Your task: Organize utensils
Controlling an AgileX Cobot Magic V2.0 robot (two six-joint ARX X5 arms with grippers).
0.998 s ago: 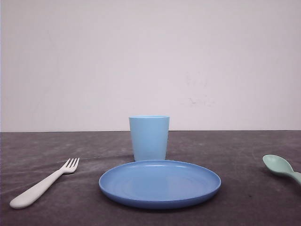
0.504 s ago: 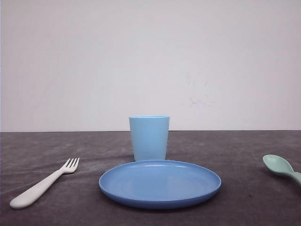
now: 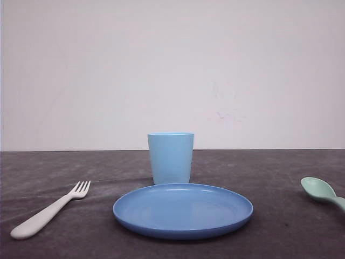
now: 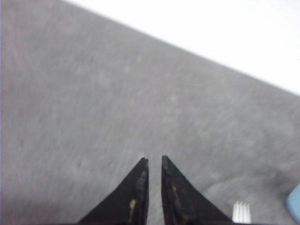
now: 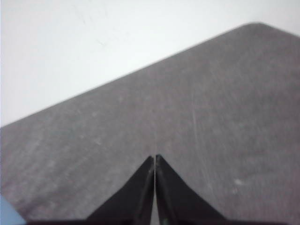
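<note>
Front view: the white plastic fork with four short tines [image 3: 49, 211] sits marginally lower and further left than in the two prior samples; handle end and tines both displaced by a barely perceptible amount. The round blue plate [image 3: 183, 210] edge likewise reads a touch further left. Shift is near the detection limit.
</note>
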